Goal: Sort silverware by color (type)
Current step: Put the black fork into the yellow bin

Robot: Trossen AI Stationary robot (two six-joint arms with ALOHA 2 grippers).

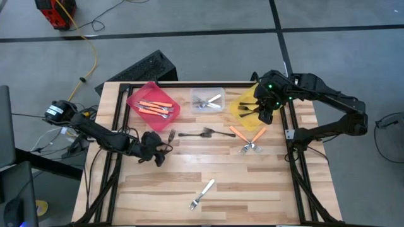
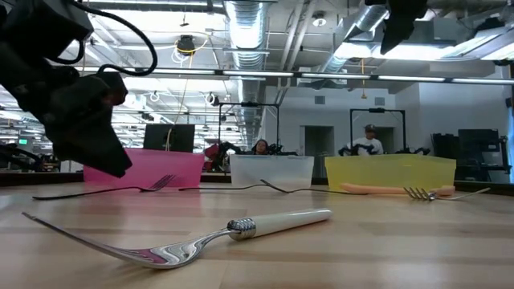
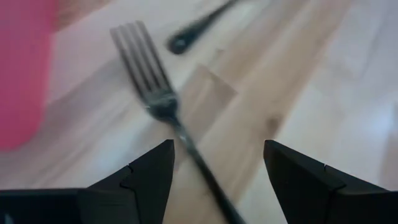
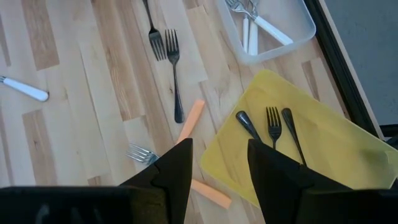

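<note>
While our left gripper (image 3: pixel 217 171) hangs low with fingers apart astride a dark fork (image 3: pixel 163 109) lying on the table (image 1: pixel 252 189) beside the red bin (image 1: pixel 136 101) | our right gripper (image 4: pixel 219 165) waits over the yellow bin (image 4: pixel 329 155), fingers apart, empty | we see a white-handled fork (image 1: pixel 202 194) alone near the front edge.

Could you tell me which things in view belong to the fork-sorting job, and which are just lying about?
Part of the job:
- black forks on the table
- black fork between the open left claw's fingers
- orange-handled forks
- white-handled fork
- red bin, clear bin, yellow bin
- right claw, open above the yellow bin

Lying about:
- red box and yellow cable on the floor
</note>
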